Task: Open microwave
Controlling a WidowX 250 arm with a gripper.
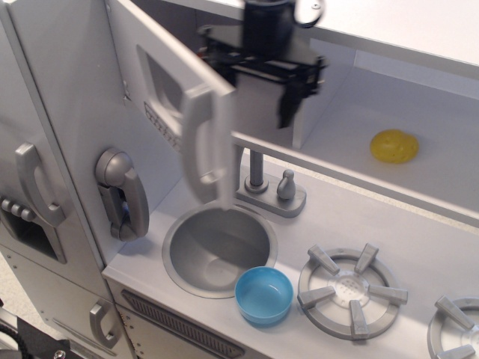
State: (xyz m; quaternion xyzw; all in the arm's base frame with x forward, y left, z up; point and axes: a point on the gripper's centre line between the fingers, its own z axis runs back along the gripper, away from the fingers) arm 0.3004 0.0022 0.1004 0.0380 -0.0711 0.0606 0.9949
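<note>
The microwave door (166, 93) is light grey with a dark rounded window and a row of small buttons. It stands swung out to the left, and it looks motion-blurred. Its tall silver handle (203, 142) hangs over the sink. My black gripper (251, 90) is at the top centre, just behind the door's free edge and in front of the microwave opening. Its fingers are spread wide and hold nothing. The right finger (287, 105) is clear to see. The left finger is mostly hidden behind the door edge, so I cannot tell whether it touches the door.
A yellow round object (394, 146) lies on the shelf at the right. A blue bowl (263, 295) sits beside the round sink (217, 247). The faucet (269, 191) stands behind the sink. A silver phone handset (123, 193) hangs at the left. A burner (352, 290) is at the front right.
</note>
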